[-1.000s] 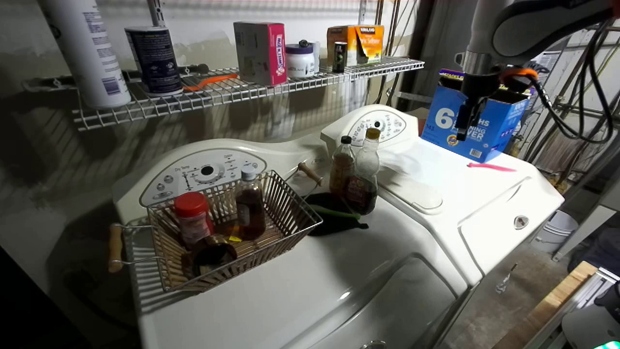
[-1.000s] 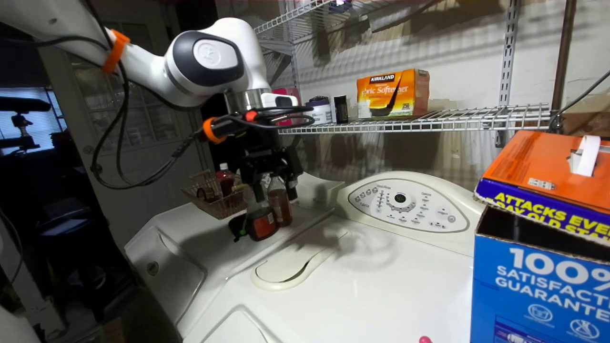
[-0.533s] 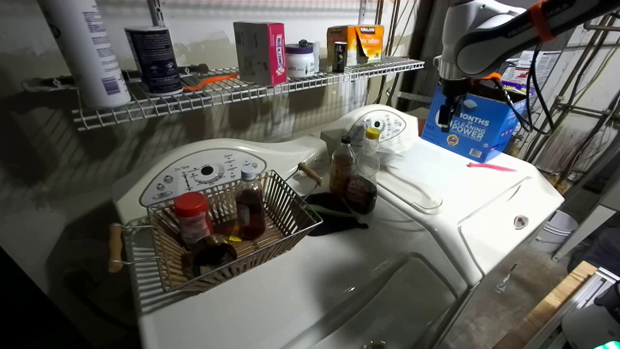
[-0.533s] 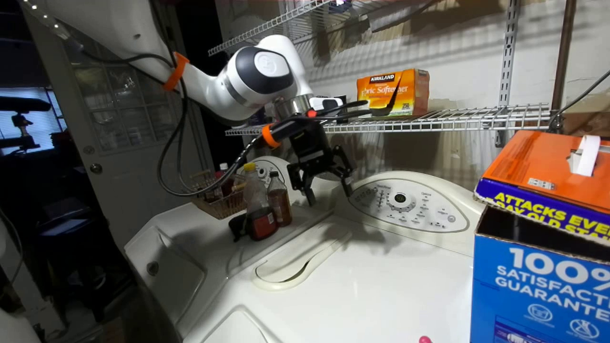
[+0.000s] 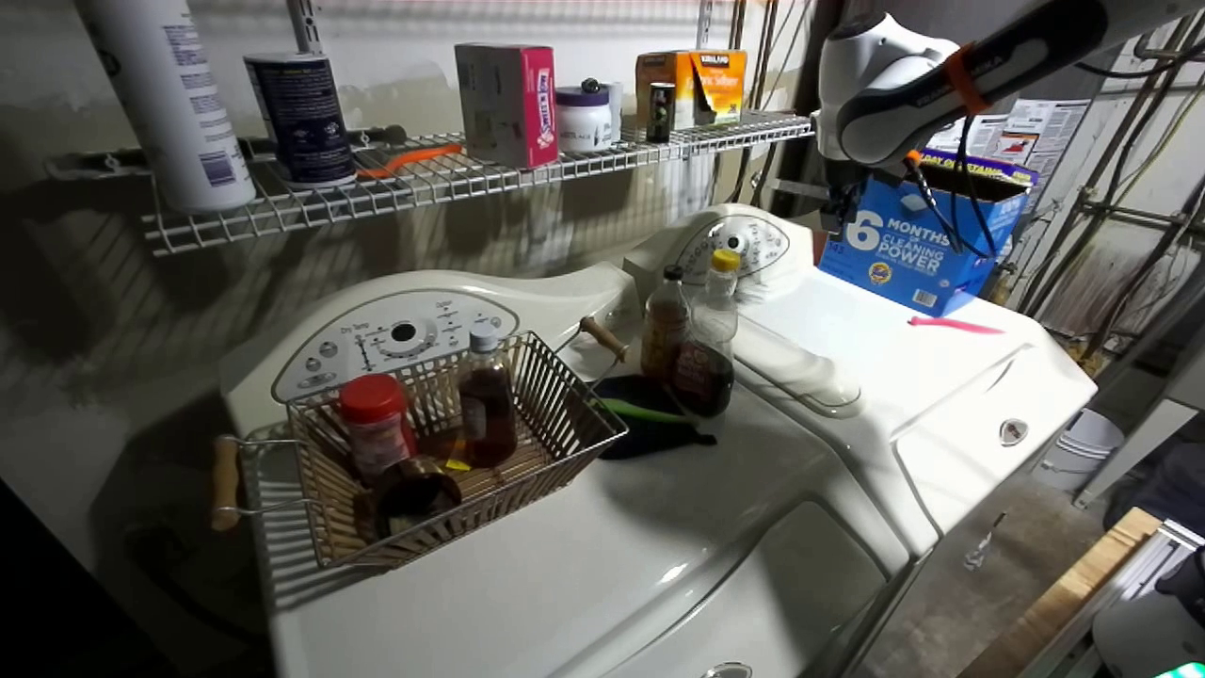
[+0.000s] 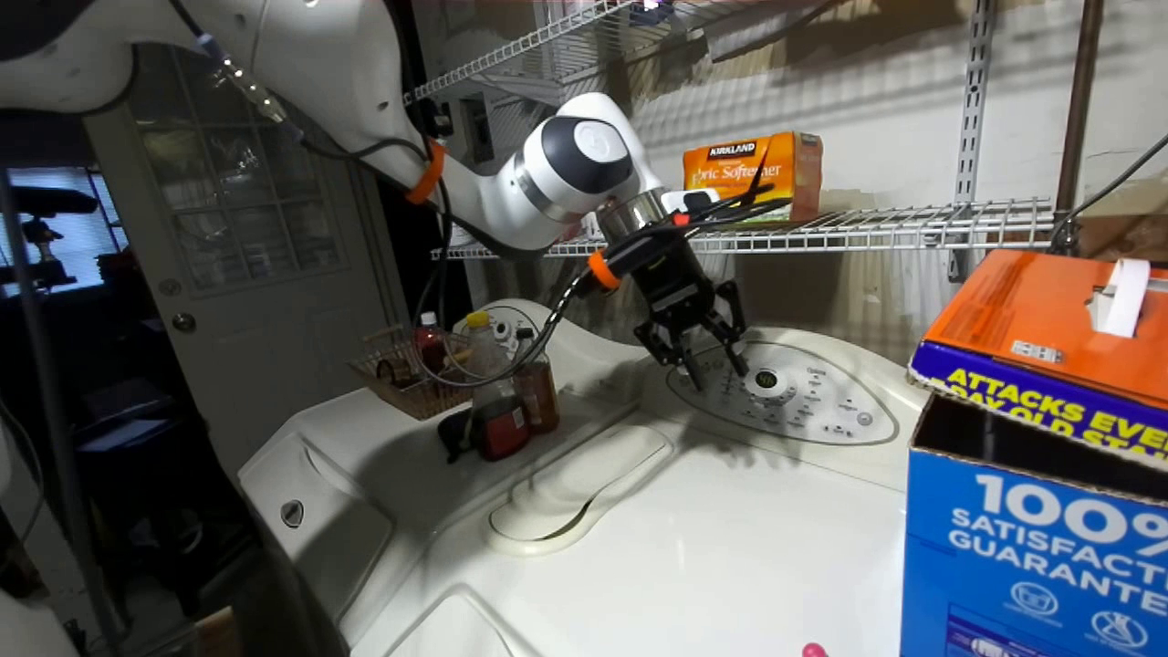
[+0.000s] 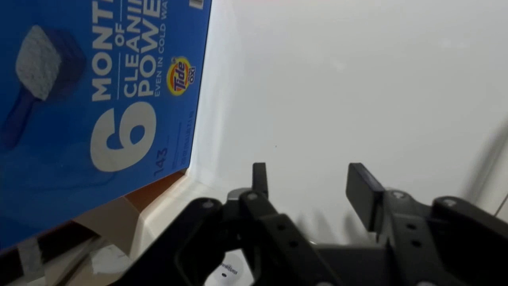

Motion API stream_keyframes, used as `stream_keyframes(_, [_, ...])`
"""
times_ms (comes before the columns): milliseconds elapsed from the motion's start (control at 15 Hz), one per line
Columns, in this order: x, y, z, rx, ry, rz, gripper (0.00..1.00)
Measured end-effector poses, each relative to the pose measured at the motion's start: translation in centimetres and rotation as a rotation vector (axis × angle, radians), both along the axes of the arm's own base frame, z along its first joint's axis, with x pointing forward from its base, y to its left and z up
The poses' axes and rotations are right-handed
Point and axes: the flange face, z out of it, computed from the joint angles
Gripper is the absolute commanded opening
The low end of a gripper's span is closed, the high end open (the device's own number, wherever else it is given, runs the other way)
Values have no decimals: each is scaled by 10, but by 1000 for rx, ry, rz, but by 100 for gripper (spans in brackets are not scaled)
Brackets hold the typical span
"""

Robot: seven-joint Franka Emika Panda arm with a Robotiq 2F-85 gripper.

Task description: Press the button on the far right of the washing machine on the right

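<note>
The white washing machine (image 6: pixel 730 538) with the glossy lid also shows in an exterior view (image 5: pixel 894 320). Its curved console (image 6: pixel 812 383) carries a central dial and several small buttons. A round grey button (image 6: pixel 864 419) sits at the console's far right end. In the wrist view a pale round button (image 7: pixel 228 270), its label upside down, shows through the gripper linkage. My gripper (image 6: pixel 719 377) is open and empty, in front of the console's left part, left of the far-right button. In the wrist view the fingertips (image 7: pixel 305 172) are apart over white surface. In an exterior view the gripper (image 5: pixel 833 221) is dark and partly unclear.
A blue detergent box (image 5: pixel 904 250) stands on the washer's right side and fills the left of the wrist view (image 7: pixel 131 79). A wire shelf (image 6: pixel 876 239) runs above the console. Syrup bottles (image 6: pixel 502 424) and a wire basket (image 5: pixel 452 508) stand on the neighbouring machine.
My arm has moved from in front of the bottles towards the console, rightward in an exterior view where the console now lies behind the fingers. The gripper has partly closed.
</note>
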Motion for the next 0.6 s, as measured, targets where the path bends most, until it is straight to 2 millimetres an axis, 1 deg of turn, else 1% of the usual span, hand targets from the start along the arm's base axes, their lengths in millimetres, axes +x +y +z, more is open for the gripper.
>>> stream_keyframes(67, [8,-2,-3,-3,-19,7,18])
stream_keyframes(133, [15,-4,-6,-3,-36,15,10])
stream_keyframes(200, [21,-7,-11,-3,-52,21,4])
stream_keyframes(267, [27,-10,-15,-3,-68,29,1])
stream_keyframes(600, [43,-29,-41,-18,-137,79,0])
